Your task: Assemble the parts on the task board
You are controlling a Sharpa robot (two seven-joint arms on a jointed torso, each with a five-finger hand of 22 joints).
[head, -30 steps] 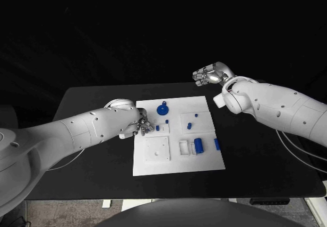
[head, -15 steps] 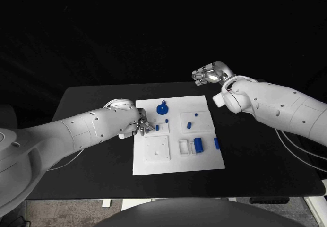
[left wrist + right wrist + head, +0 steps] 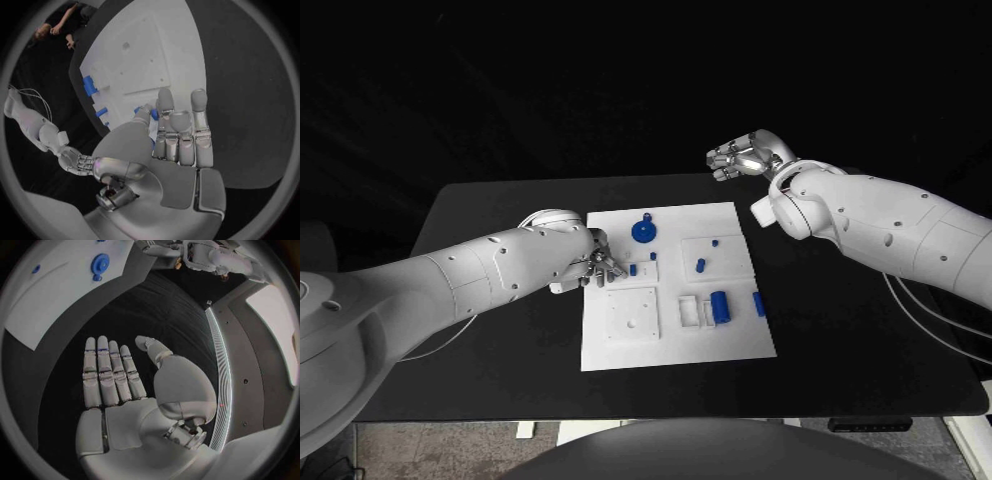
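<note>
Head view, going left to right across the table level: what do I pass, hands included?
left hand → round blue part → blue block beside the white holder → blue strip near the board's right edge. The right hand hangs farther back, beyond the task board.

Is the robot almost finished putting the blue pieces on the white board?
Not nearly. On the task board some blue parts stand in place, like the round blue part, but the long blue part looks loose. The left hand is at the board's edge, holding nothing clear. The right hand is raised, empty.
</note>
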